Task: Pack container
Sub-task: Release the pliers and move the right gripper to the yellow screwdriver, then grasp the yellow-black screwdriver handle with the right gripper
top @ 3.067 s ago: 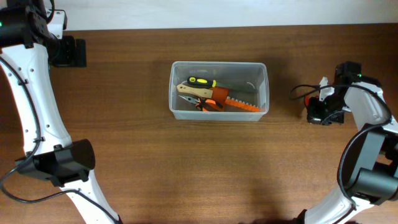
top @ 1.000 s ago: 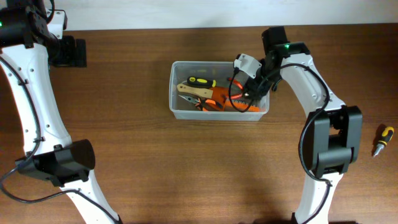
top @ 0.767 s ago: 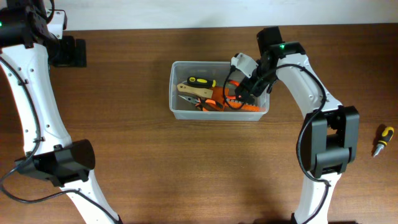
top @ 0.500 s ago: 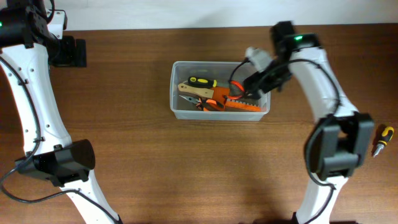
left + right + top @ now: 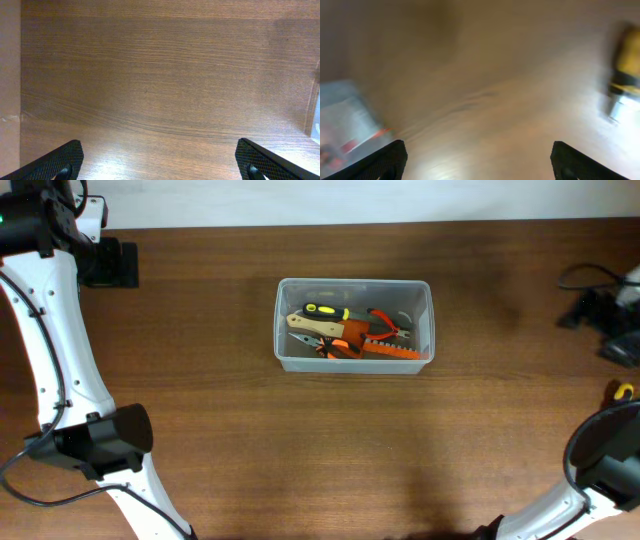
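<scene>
Brown wood table (image 5: 300,460) carries the clear container (image 5: 279,330) just 12 o'clock of centre, reachable by both arms. Its walls keep an orange saw (image 5: 390,351), red-handled pliers (image 5: 388,327) and a yellow-black screwdriver (image 5: 325,310) lying overlapped inside. Left tool (image 5: 160,160), at 10 o'clock, is spread wide and empty. Right tool (image 5: 477,160), at 3 o'clock, gapes empty too, though blurred. A yellow-handled screwdriver (image 5: 625,75) lies unpacked near 4 o'clock, probably next. No writing is readable.

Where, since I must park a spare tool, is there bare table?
Bare wood lies in front of the container, and between it and the left arm. Crowded: inside the container, and by the screwdriver at right.
</scene>
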{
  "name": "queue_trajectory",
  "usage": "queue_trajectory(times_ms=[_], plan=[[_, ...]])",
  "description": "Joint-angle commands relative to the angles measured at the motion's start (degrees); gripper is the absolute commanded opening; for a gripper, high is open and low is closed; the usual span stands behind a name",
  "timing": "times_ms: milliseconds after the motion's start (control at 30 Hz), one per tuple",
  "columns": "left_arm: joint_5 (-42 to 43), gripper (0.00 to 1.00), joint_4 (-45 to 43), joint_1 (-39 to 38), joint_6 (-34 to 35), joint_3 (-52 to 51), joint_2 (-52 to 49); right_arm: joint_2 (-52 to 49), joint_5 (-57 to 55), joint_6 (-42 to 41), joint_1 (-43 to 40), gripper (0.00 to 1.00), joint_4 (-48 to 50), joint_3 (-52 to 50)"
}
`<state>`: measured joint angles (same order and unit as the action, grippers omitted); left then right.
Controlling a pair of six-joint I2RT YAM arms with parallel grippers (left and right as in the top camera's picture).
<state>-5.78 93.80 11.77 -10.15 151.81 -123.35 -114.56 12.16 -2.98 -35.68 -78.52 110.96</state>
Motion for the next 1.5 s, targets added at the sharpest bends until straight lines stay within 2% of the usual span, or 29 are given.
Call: queue_trajectory(times_ms=[0, 267, 533, 800, 867, 1167, 1233, 1367, 1467], plan=[[0.6, 0.99, -0.1, 0.3, 0.7, 0.1, 0.3, 0.7, -14.8, -7.5, -3.3, 0.92, 1.6, -4.0], [0.6, 0.99, -0.1, 0.3, 0.7, 0.1, 0.3, 0.6, -16.0, -7.6, -7.4, 0.98, 12.9, -16.9], [0.6, 0.99, -0.1, 0.3, 0.7, 0.1, 0.3, 0.6, -13.4, -6.7, -12.6, 0.97, 20.9, -26.3], [0.6, 0.99, -0.1, 0.3, 0.7, 0.1, 0.3, 0.6, -12.7, -6.3, -12.8, 0.97, 26.1, -27.3], [0.6, 0.99, -0.1, 0.3, 0.7, 0.1, 0.3, 0.3, -12.8, -4.3, -12.8, 0.93, 28.4, -27.3], [0.6, 0.99, -0.1, 0.3, 0.7, 0.1, 0.3, -4.2, -13.3, -1.7, -12.8, 0.91, 37.1, -27.3], [0.6, 0.99, -0.1, 0.3, 0.7, 0.1, 0.3, -5.5, -13.3, -1.7, -12.8, 0.85, 38.1, -27.3], [0.6, 0.99, -0.1, 0.3, 0.7, 0.1, 0.3, -8.1, -13.2, -1.8, -12.8, 0.84, 39.0, -27.3], [0.6, 0.99, -0.1, 0.3, 0.7, 0.1, 0.3, -9.2, -12.8, -2.0, -12.8, 0.76, 39.6, -27.3]])
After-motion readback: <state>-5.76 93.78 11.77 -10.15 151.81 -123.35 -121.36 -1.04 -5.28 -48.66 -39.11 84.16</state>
